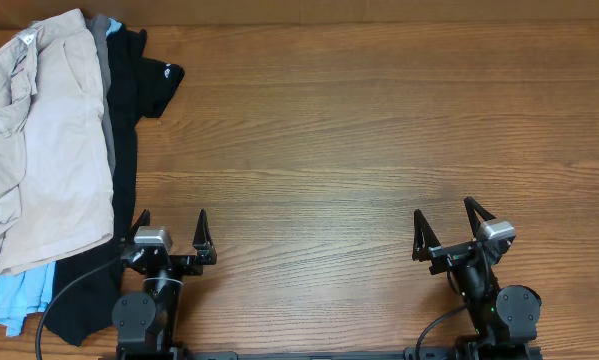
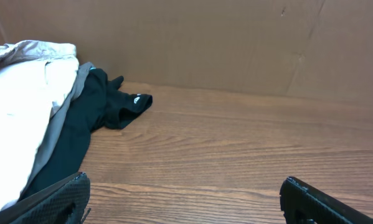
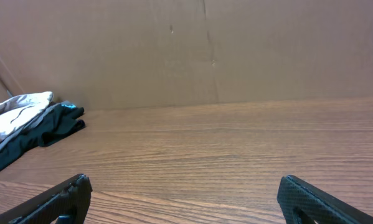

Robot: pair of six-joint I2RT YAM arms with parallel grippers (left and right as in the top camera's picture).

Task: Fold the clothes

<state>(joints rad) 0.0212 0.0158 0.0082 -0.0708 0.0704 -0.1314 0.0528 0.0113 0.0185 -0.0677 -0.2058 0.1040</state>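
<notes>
1. Overhead. Nearest the lens, my left gripper (image 1: 172, 218) and right gripper (image 1: 443, 210) hover over the near edge of the table (image 1: 359, 130). Both have their fingers spread wide and hold nothing. I judge they are parked here to leave the bare wood free as a folding surface. The clothes lie heaped along my left side. The beige khaki shorts (image 1: 44, 150) are on top, over a grey garment (image 1: 104, 60) and a black garment (image 1: 134, 80). A light-blue garment (image 1: 19, 295) shows at the near end. Nothing is folded yet.
2. Left wrist. My two fingertips (image 2: 61, 196) frame the lower corners, far apart, with only wood between them. The shorts bulk at the left, and the black garment trails out beside them. A cardboard wall (image 2: 236, 43) stands behind.
3. Right wrist. My fingers (image 3: 61, 196) are likewise splayed and empty. The pile sits well apart at far left, so I judge the left arm better placed for the first grasp.
</notes>
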